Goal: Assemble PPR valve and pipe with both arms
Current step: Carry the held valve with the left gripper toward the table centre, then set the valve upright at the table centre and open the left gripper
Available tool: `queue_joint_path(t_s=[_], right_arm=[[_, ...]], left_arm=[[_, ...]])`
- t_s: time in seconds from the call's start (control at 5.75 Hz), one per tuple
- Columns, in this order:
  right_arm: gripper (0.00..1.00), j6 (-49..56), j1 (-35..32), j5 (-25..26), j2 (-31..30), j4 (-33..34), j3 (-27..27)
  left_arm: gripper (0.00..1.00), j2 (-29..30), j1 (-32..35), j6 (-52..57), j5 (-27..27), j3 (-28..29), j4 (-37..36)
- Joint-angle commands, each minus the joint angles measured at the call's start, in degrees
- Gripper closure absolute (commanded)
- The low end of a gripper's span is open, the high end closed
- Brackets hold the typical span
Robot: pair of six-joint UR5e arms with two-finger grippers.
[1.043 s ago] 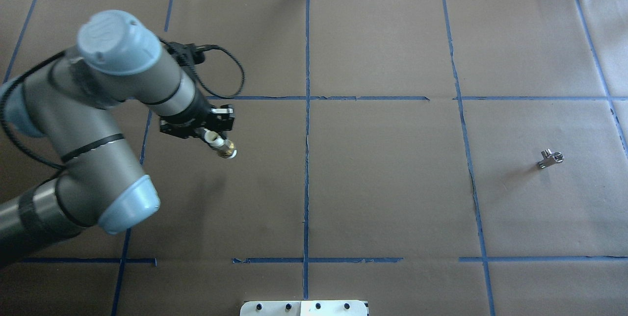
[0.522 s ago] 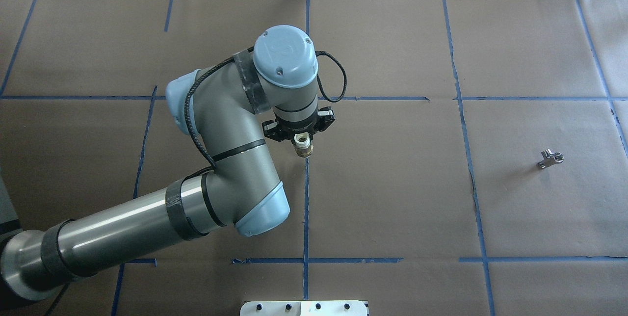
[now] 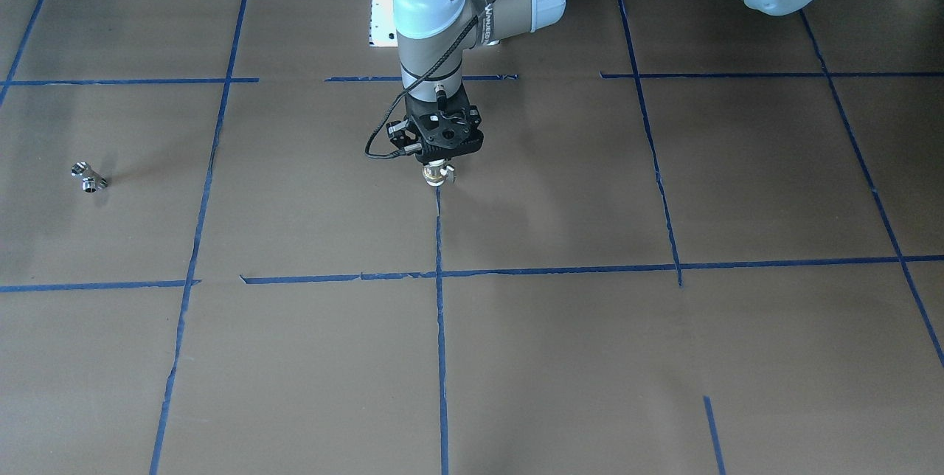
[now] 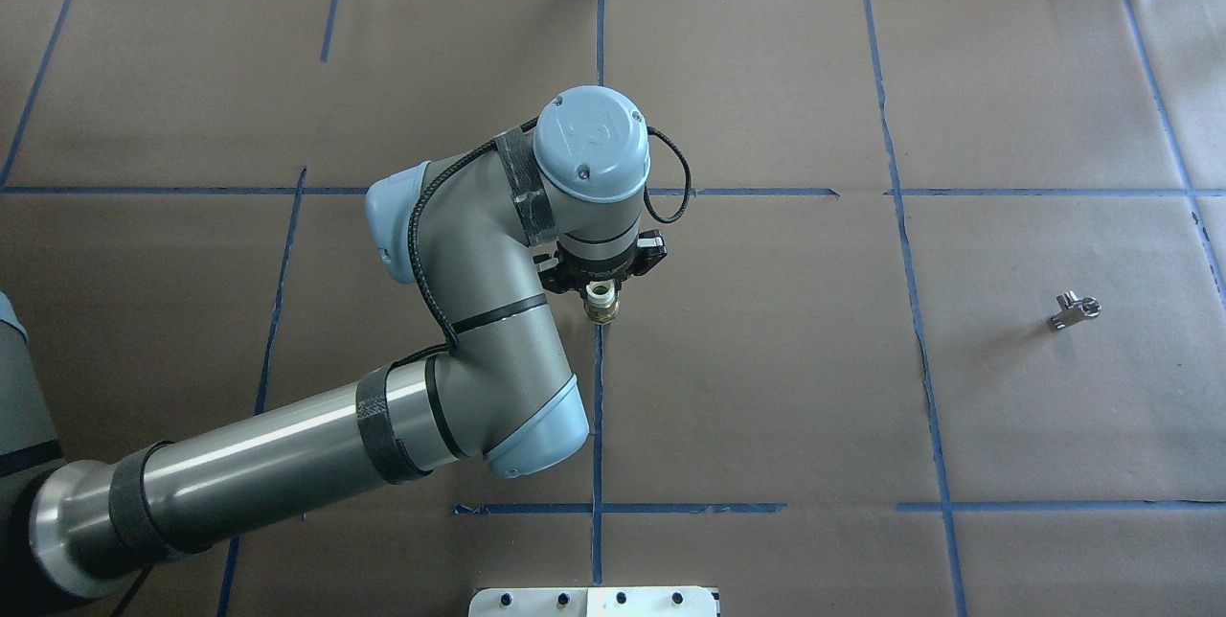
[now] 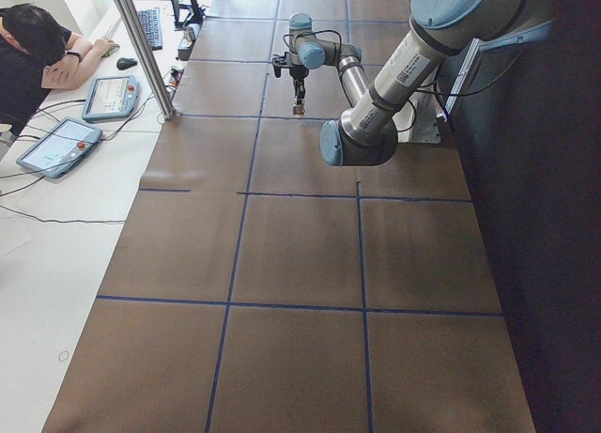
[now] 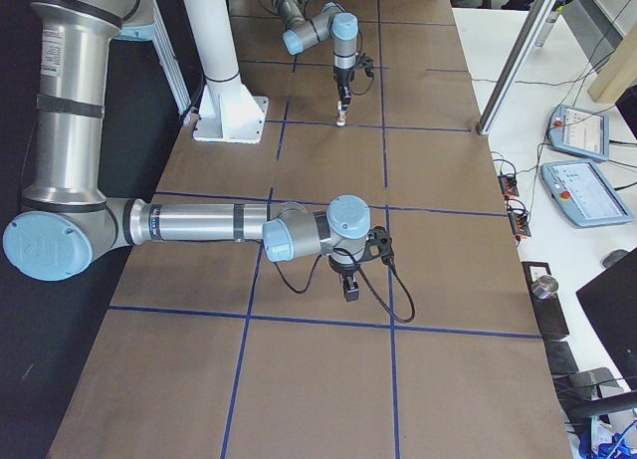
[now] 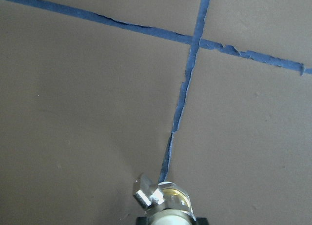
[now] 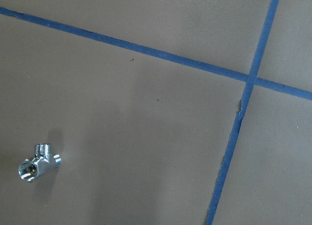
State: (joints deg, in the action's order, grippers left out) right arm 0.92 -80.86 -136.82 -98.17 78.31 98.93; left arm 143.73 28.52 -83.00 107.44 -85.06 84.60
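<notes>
- Front-facing: left pincer (image 3: 437,164) clamped on PPR valve (image 3: 437,175), hung upright over tabletop (image 3: 590,357) centre; pipe (image 3: 88,178) lying well apart.
- Overhead: hold valve steady and offer pipe coaxially to its open end. Right arm out of frame.
- Exterior right: right pincer (image 6: 350,285) over tabletop; cannot tell its opening.
- Left wrist: fingers cut off; only valve tip visible.
- Right wrist: pipe low left, ungrasped.
</notes>
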Motion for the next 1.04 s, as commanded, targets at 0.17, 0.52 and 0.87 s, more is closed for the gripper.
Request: queue_joint_path(t_s=[0.17,0.52,0.87], right_arm=[[0.0,0.0,0.0,0.1,0.2,0.0,-0.2],[0.0,0.0,0.0,0.0,0.2,0.0,-0.4],[0.0,0.1,0.0,0.0,0.4,0.0,-0.8]], left_arm=[[0.72,-0.6,0.0,0.2,0.0,0.6,0.4],[0.0,-1.0,0.0,0.6,0.0,0.3,0.4],[0.0,-2.1,1.3,3.0,0.4,-4.9,-0.6]])
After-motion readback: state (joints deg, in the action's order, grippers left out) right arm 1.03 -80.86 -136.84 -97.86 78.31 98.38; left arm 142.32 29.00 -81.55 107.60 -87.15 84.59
